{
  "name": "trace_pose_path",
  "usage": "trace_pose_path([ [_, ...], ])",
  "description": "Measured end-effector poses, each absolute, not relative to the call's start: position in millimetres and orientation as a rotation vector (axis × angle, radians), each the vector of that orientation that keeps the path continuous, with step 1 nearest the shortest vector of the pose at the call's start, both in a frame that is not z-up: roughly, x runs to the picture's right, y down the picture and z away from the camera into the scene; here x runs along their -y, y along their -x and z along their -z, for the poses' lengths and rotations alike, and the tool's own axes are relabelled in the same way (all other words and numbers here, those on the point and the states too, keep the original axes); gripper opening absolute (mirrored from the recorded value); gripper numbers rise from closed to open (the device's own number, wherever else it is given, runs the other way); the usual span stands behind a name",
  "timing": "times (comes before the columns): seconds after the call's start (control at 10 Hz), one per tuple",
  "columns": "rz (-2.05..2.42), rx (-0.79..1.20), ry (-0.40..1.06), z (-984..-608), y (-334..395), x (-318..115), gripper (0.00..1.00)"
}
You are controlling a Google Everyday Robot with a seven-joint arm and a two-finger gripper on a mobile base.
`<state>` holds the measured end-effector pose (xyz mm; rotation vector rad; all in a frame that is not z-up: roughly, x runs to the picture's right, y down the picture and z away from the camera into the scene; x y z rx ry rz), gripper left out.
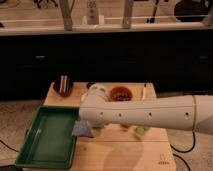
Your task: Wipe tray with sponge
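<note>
The large green tray (47, 135) lies at the left end of the wooden table (125, 152), partly overhanging it. My white arm reaches in from the right across the table. My gripper (85, 128) points down at the arm's left end, right over the tray's right rim. It is shut on the light-blue sponge (81, 131), which hangs well above the tray's right edge. The arm hides most of the fingers.
At the back of the table stand a dark bowl (63, 86), a white round container (97, 90), a red-brown bowl (120, 93) and a thin white utensil (144, 91). A small green item (141, 131) shows just below the arm. A dark counter front rises behind.
</note>
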<state>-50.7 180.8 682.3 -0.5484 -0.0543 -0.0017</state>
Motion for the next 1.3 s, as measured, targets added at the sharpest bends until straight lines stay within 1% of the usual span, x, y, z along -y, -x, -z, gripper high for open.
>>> trace_pose_path([
  [0.5,0.053,0.078,0.525,-682.1,74.3,-164.1,0.01],
  [1.3,0.133,0.131,0.509,-681.0,153.5,-154.2,0.01],
])
